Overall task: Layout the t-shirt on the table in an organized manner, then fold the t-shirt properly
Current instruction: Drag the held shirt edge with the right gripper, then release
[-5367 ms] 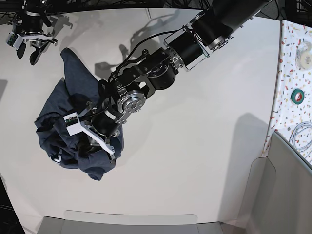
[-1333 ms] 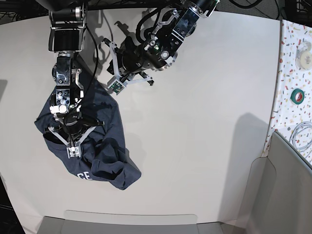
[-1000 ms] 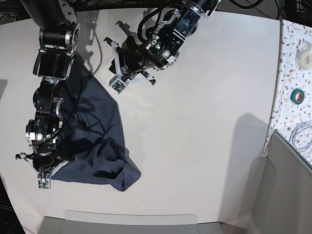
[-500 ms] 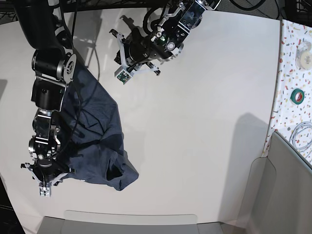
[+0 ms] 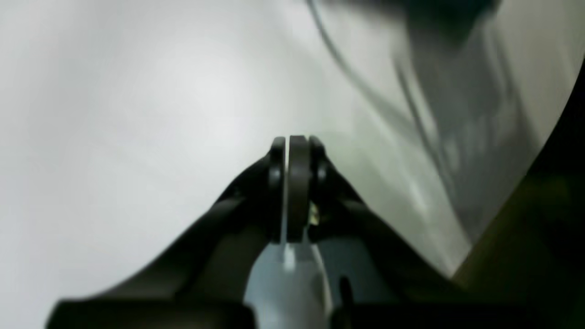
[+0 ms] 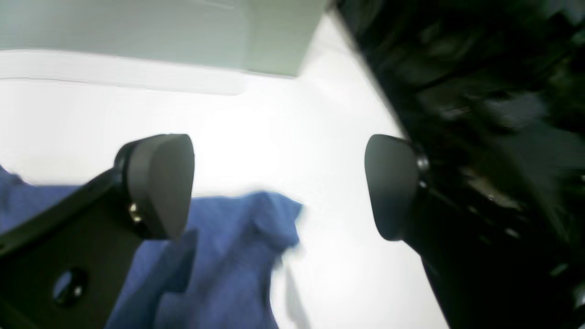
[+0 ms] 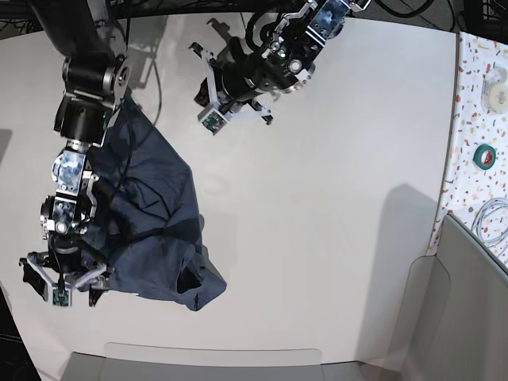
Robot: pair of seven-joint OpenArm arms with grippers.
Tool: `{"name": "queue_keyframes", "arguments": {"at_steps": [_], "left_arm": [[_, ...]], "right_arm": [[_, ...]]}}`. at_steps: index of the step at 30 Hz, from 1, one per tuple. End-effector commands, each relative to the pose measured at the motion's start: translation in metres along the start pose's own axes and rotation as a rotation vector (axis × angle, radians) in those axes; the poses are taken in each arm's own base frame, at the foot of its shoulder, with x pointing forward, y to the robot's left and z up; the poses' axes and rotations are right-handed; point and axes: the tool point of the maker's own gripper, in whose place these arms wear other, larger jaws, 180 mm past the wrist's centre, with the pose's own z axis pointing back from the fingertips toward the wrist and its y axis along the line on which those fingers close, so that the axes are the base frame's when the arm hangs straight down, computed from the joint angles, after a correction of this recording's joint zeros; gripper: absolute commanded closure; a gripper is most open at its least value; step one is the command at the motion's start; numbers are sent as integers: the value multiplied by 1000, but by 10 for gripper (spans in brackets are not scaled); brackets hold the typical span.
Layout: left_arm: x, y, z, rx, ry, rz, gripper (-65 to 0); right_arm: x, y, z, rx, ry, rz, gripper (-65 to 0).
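Off-white table, crumpled navy t-shirt spread left.

off-white table — rumpled navy t-shirt

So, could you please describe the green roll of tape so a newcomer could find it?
Look past the large off-white table to the narrow speckled confetti-patterned surface along the base view's right edge. There, between a whitish roll and a coiled white cable, lies the green roll of tape, the only green thing.
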Motion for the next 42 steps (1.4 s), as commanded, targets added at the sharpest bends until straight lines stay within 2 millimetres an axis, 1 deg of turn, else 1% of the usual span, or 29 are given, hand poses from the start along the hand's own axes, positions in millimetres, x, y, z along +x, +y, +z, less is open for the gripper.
{"name": "queue_keyframes", "arguments": {"at_steps": [1,3,5,6,7,8,9,11,12,14,15,17,19,20,22,26,29,31,34,35,36,39,42], "left_arm": [[16,-2,10,-3,-73,-13,0],[28,-1,19,2,-141,-28,0],[36,-1,24,4,-182,-36,0],[37,-1,24,4,-188,-36,0],[38,-1,24,4,-194,-36,0],[38,-3,23,-1,-195,-36,0],[39,-4,23,-4,-199,-35,0],[41,-4,23,-5,-203,-36,0],[41,-4,23,-4,-204,-37,0],[45,-4,23,-4,-212,-32,0],[45,-4,23,-4,-212,-30,0],[44,-7,23,-9,-208,-29,0],[43,-8,23,-11,-206,-29,0],[43,-8,23,-11,-206,-29,0],[43,-8,23,-11,-206,-29,-1],[43,-7,23,-10,-207,-28,-1],[43,-7,23,-10,-207,-28,-1],[42,-8,22,-12,-204,-27,-1],[39,-9,22,-14,-198,-21,-1],[38,-10,22,-15,-196,-19,-1],[38,-9,22,-15,-197,-20,-1],[38,-9,22,-15,-197,-20,-1],[39,-9,22,-14,-198,-21,-1]], "right_arm": [[24,-5,8,-11,-77,7,-570],[12,-4,27,-12,-34,15,-570],[-2,-3,41,2,21,-20,-569],[-11,0,48,16,48,-44,-568],[-19,-5,56,21,73,-66,-567],[-26,-13,63,19,93,-81,-553],[-35,-17,71,25,116,-96,-514],[-48,-17,81,47,149,-118,-401],[-52,-19,85,52,154,-115,-329],[-65,-22,93,54,180,-93,-227],[-71,-23,96,55,192,-84,-189],[-82,-22,101,59,216,-75,-159],[-91,-20,106,64,238,-69,-166],[-94,-18,108,69,245,-67,-180],[-98,-16,110,73,252,-70,-224],[-103,-15,112,76,265,-67,-334],[-105,-15,113,76,272,-60,-374],[-109,-15,112,78,283,-62,-381],[-111,0,105,113,292,-53,-383],[-115,4,104,123,304,-47,-383],[-116,5,102,129,307,-35,-383],[-112,12,100,144,300,-31,-383],[-108,11,96,141,292,-33,-383]]}}
